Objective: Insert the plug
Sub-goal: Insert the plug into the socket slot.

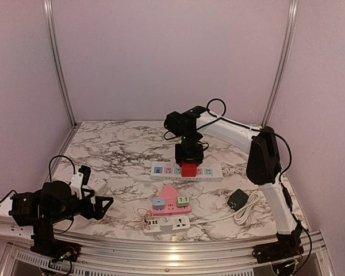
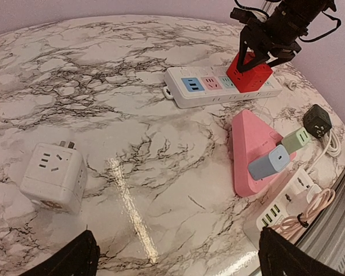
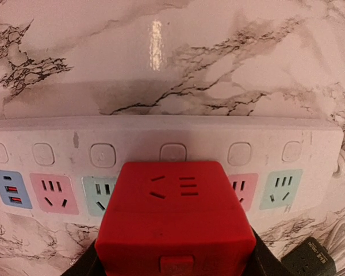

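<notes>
The right gripper (image 1: 189, 154) is over the middle of the marble table (image 1: 115, 149), and it is pinching the red plug (image 1: 189, 169), one finger on each side of the chunky cube. The plug sits on top of the long white power strip (image 1: 161, 170), which lies left to right across the table. From the right wrist view the plug covers the middle of the strip's row of outlets, with a mint outlet showing on its left and a pink one on its right. The plug's base is touching the strip, but whether the pins are fully in cannot be told from here. From the left wrist view the plug looks a little tilted.

The left gripper (image 1: 99, 206) hangs at the near left corner with its fingers spread wide and nothing between them. Just beyond it a white cube adapter (image 1: 101, 187) lies on its side on the marble, pins showing.

Nearer than the long strip there is a pink triangular socket block (image 1: 170, 194) carrying a blue-grey adapter (image 1: 159, 202) and a green adapter (image 1: 183, 200). A short white strip (image 1: 168, 224) lies just in front of it. Off to the right sit a dark green cube (image 1: 237, 199) and a coiled white cable (image 1: 247, 211).
</notes>
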Available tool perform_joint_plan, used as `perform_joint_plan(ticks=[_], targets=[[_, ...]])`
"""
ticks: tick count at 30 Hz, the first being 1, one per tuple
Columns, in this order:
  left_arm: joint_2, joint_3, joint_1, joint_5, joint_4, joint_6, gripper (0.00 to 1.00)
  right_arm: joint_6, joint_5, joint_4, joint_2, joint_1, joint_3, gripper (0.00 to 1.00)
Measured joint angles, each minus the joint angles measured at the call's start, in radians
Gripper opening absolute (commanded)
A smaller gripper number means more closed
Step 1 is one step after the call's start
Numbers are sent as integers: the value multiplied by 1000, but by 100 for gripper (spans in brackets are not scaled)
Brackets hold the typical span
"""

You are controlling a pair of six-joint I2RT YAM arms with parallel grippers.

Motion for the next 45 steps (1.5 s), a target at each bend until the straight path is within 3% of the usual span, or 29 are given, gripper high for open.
perform_joint_plan(ticks=[9,26,45], targets=[[12,0,0,0,13,2,99,-15,47,-5,0,0,0,70],[11,0,0,0,14,2,99,-53,74,-13,-2,16,12,70],[-18,-6,0,0,16,1,99,-77,117,-15,-137,25,-47,69]])
